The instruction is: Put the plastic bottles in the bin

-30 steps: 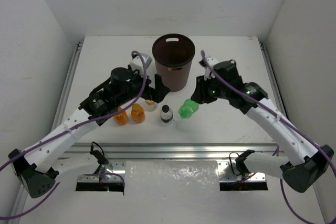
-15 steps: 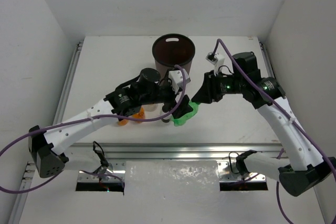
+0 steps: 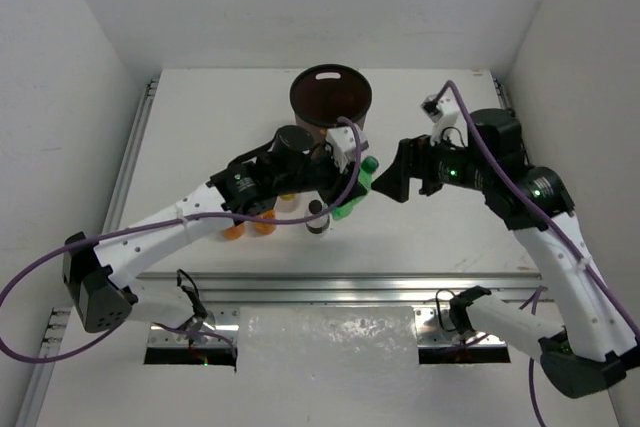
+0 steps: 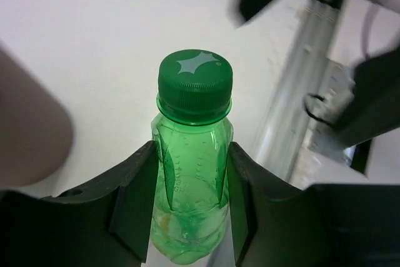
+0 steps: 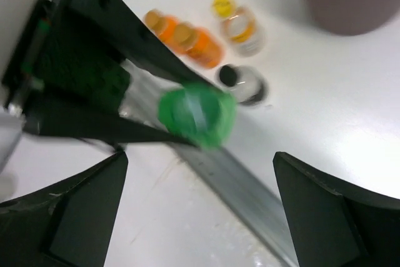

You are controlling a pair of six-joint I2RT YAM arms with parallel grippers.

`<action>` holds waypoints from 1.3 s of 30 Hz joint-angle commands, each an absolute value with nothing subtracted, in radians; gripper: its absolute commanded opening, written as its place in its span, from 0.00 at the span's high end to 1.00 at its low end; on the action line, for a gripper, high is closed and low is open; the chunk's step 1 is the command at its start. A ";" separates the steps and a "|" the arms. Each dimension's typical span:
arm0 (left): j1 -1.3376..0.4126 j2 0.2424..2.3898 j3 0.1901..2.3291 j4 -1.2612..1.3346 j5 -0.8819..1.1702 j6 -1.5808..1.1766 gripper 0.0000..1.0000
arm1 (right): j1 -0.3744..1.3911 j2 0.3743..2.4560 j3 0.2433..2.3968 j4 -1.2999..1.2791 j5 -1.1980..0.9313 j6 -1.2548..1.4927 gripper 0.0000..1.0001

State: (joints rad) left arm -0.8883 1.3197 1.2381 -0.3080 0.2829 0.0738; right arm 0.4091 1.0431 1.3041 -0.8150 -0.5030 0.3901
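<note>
Stretches the left arm (image 3: 170, 232) from its base at the near left corner out toward the far right, wrist ending just near of the bin (image 3: 362, 87). Clamps the left gripper (image 4: 192, 173) on the green bottle (image 4: 192, 154), one dark finger (image 4: 140, 186) pressed flat against each side of the body, the cap free beyond the tips. Holds that bottle tilted, cap toward the far right, just beside the bin's right wall on its near side, outside the bin and not over its opening. Hides under wrist and forearm part of the row standing on the table (image 3: 200, 117) near of the bin. Shows in that row two orange bottles (image 3: 232, 229) close side by side at the left. Shows next a clear bottle with a yellow cap (image 5: 237, 23), plain only from the right wrist, then a clear bottle with a dark label (image 3: 318, 219) just left of the green one. Further right, bends the right arm (image 3: 565, 262) up from the near right base and back toward the left, wrist raised. Aims the right gripper (image 3: 390, 182) at the green bottle's cap, near it but apart. Spreads its fingers (image 5: 69, 204) wide, with nothing between them. Takes in, past those fingers, the aluminium rail (image 5: 237, 179) along the table's near edge.
</note>
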 commanded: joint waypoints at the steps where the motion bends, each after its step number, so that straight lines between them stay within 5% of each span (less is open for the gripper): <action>1: -0.807 1.288 1.316 -0.190 0.006 0.009 1.00 | 0.408 0.945 1.373 -0.824 -0.185 0.422 0.01; 7: -0.615 1.426 1.552 -0.161 -0.055 -0.147 1.00 | 0.408 0.868 1.427 -0.897 0.043 0.413 0.01; 17: -0.488 1.826 2.005 -0.230 -0.077 -0.218 0.92 | 0.408 0.842 1.367 -0.943 0.029 0.365 0.01; 18: -0.474 1.851 2.063 -0.248 -0.063 -0.221 0.87 | 0.408 0.841 1.362 -0.945 0.029 0.356 0.01; 21: -0.465 1.898 2.077 -0.279 -0.032 -0.242 0.35 | 0.408 0.839 1.351 -0.948 0.028 0.350 0.01; 22: -0.463 1.882 2.060 -0.255 -0.011 -0.247 0.10 | 0.407 0.839 1.345 -0.946 0.012 0.350 0.01; 24: -0.462 1.846 1.985 -0.215 -0.005 -0.253 0.01 | 0.408 0.844 1.341 -0.945 0.003 0.347 0.01; 29: -0.462 1.631 1.902 -0.213 -0.147 -0.262 0.00 | 0.408 0.853 1.322 -0.980 -0.021 0.328 0.01; 34: -0.459 1.346 1.708 -0.668 -0.673 -0.558 0.00 | 0.410 0.838 1.273 -0.980 -0.054 0.325 0.01; 39: -0.453 1.114 1.311 -0.871 -0.723 -0.819 0.00 | 0.408 0.842 1.264 -0.974 -0.113 0.322 0.01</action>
